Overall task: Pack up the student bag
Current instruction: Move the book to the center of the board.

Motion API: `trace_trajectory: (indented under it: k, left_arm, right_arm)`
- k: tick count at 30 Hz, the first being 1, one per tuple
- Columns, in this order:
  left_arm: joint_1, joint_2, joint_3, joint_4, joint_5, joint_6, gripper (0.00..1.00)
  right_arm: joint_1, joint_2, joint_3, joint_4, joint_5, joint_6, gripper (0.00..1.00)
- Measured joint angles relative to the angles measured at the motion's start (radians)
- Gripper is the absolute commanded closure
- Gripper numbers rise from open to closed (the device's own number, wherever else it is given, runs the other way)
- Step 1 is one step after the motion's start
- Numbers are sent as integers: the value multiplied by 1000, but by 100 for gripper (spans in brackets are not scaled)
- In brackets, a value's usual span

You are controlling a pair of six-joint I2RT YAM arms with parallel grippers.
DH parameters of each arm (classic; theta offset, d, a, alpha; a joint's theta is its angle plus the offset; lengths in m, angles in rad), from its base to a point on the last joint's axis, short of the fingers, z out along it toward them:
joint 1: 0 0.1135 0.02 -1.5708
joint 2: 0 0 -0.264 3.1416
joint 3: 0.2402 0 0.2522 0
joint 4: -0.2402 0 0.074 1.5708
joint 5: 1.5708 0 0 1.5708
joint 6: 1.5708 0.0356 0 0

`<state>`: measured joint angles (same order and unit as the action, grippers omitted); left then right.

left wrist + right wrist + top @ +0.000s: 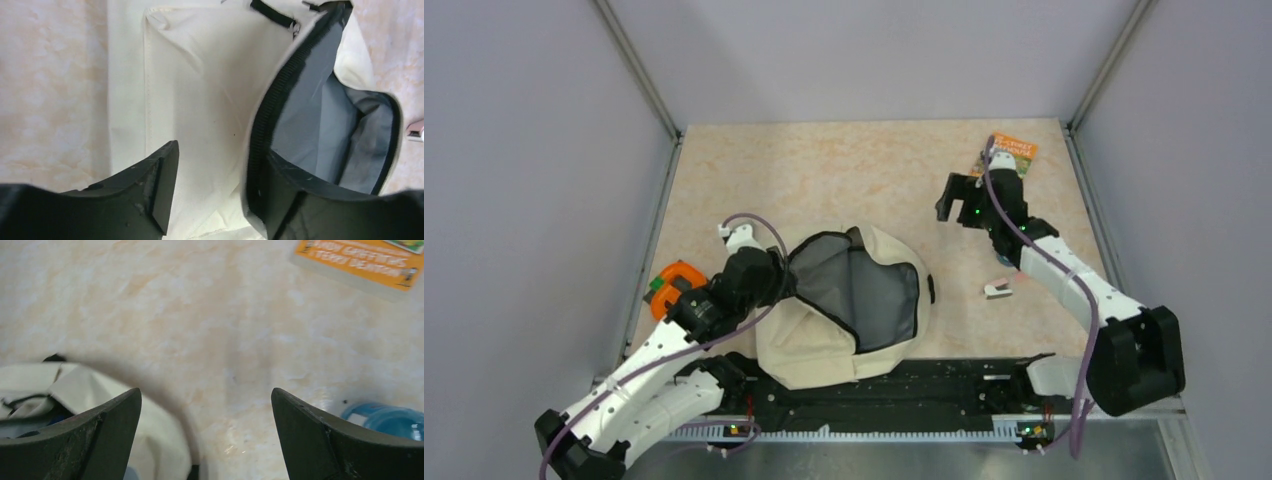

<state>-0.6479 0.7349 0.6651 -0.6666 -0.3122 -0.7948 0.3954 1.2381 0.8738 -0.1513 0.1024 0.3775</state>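
The student bag (824,345) is a cream fabric backpack lying at the near middle of the table, its mouth open and showing grey lining (864,295). My left gripper (776,272) is at the bag's left rim. In the left wrist view the gripper (220,155) is open. Its right finger (300,200) is inside the bag's mouth against the black zipper rim (270,105). Its left finger (155,195) is outside over the cream cloth (200,90). My right gripper (954,200) is open and empty above bare table, right of the bag and apart from it (206,395).
An orange book (1009,152) lies at the far right corner and also shows in the right wrist view (360,260). An orange roll (674,285) sits by the left wall. A small white-pink item (999,290) lies right of the bag. A blue object (385,420) is by my right finger.
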Motion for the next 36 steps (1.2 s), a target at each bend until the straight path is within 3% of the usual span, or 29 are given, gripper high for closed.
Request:
trace_trajectory:
  k: [2,4,10,15,26,36]
  left_arm:
    - [0,0,39,-34,-20,18,17]
    - [0,1,94,-60,-39,48,10]
    - [1,69,356,-23,-58,183,8]
    - [5,131,412,101,-5,262,8]
    - [29,212,342,285,189,261,8]
    - [61,198,272,315,246,229,8]
  right_arm:
    - [-97,49,25,-10,-17,-2,2]
    - [-177,98,45,-16,-41,-2,2]
    - [-389,246,100,-18,-103,11,5]
    - [-489,391,197,-14,-121,23,11]
    - [-554,586,329,3,-160,96,19]
    - [-555,736,435,23,-188,125,32]
